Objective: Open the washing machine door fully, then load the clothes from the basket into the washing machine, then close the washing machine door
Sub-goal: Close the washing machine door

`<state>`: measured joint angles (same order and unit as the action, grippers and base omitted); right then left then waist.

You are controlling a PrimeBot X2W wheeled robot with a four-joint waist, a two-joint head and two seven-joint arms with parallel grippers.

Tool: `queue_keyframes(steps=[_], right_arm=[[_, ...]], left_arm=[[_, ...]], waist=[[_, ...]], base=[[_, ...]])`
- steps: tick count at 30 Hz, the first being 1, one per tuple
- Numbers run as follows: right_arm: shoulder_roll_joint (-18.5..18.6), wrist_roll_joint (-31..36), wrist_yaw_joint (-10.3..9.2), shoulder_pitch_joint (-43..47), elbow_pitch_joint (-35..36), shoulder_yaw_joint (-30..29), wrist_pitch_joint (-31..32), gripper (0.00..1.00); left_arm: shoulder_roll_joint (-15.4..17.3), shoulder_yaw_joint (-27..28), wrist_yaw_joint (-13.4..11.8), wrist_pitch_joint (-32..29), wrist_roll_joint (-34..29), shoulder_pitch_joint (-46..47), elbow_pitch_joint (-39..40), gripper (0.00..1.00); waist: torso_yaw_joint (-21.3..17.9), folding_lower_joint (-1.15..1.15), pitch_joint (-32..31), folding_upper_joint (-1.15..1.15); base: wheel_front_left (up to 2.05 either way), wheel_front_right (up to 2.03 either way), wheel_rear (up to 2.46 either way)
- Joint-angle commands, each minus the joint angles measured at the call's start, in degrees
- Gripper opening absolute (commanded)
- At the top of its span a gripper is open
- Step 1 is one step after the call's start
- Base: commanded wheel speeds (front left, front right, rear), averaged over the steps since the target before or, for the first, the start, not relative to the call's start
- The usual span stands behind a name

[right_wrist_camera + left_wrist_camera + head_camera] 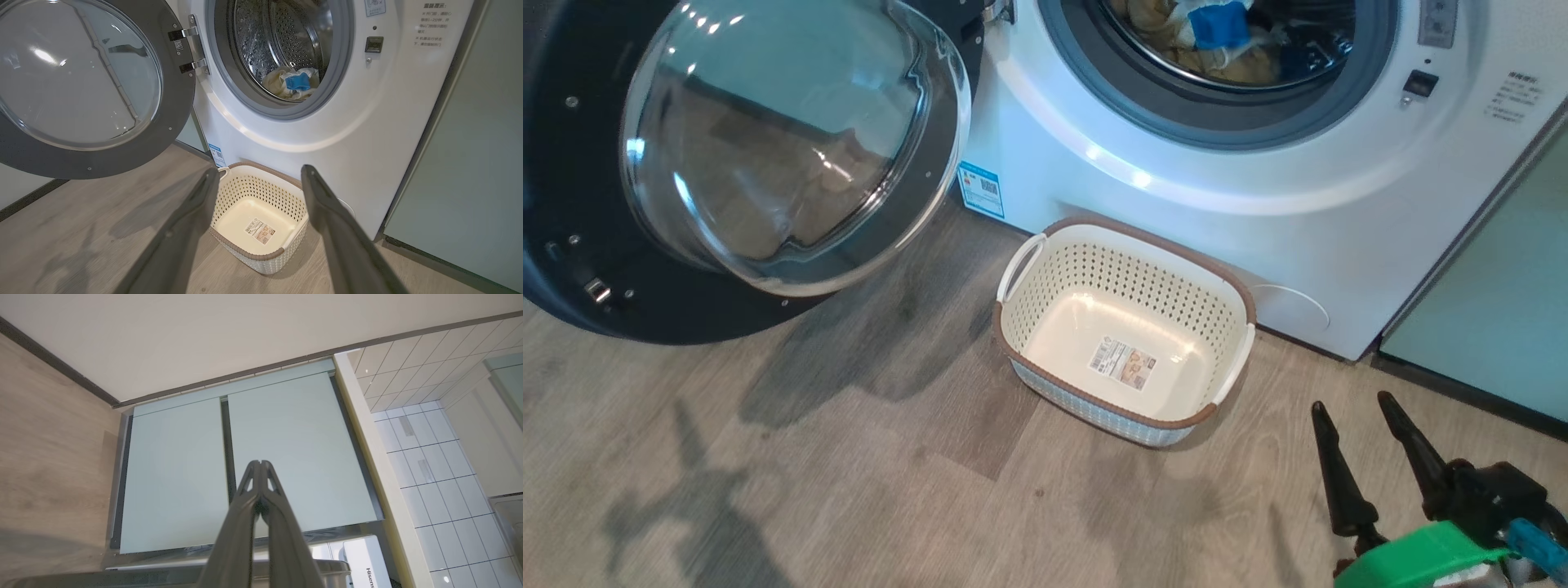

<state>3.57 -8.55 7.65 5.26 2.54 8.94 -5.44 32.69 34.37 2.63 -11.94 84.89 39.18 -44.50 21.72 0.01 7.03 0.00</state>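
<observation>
Door (768,155) open; clothes (1217,33) seemingly in washing machine (1176,212) drum (278,36), top cropped. Basket (1111,273) on floor (849,457). Right gripper (1350,401) jaws apart, left gripper (260,462) jaws together.

- We see our left gripper (260,463), two long dark fingers shut tip to tip, nothing btwn them.
- Behind it: two flat pale green cabinet doors (175,473), side by side w/ a dark gap.
- View's left: wood-grain plank surface (49,437); right: white square-tiled wall (429,457).
- Bottom edge: white panel w/ "Hisense" lettering (365,559), next to a grey metal rim (331,567).
</observation>
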Motion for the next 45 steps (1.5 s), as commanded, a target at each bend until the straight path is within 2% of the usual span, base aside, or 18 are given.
queue_keyframes(steps=[1, 13, 20, 45], right_arm=[[1.4, 0.5, -0.16, -2.9, 2.6, 1.0, 0.4, 1.0], [3.0, 0.5, -0.16, -4.8, 4.9, 0.9, 2.4, 1.0], [3.4, 0.5, -0.16, -5.2, 5.3, 0.6, 2.8, 1.0], [3.4, 0.6, -0.16, -5.4, 5.0, 0.8, 3.0, 1.0]], left_arm=[[3.9, 0.5, 0.6, -1.5, 0.1, 0.4, 1.1, 0.0], [2.4, -2.5, 2.2, -7.5, 0.5, 0.7, -1.6, 0.0], [1.7, -3.2, 2.7, -8.7, 0.5, 0.6, -2.3, 0.0], [0.6, -4.1, 3.5, -16.9, 2.4, -2.5, -0.2, 0.0]], waist=[[-0.2, -0.01, 0.7, 0.0], [-0.5, -0.01, 4.6, 0.0], [-0.6, -0.01, 5.7, 0.0], [0.1, -0.01, 5.7, 0.0]], base=[[0.0, 0.0, 0.0], [0.0, 0.0, 0.0], [0.0, 0.0, 0.0], [0.0, 0.0, 0.0]])
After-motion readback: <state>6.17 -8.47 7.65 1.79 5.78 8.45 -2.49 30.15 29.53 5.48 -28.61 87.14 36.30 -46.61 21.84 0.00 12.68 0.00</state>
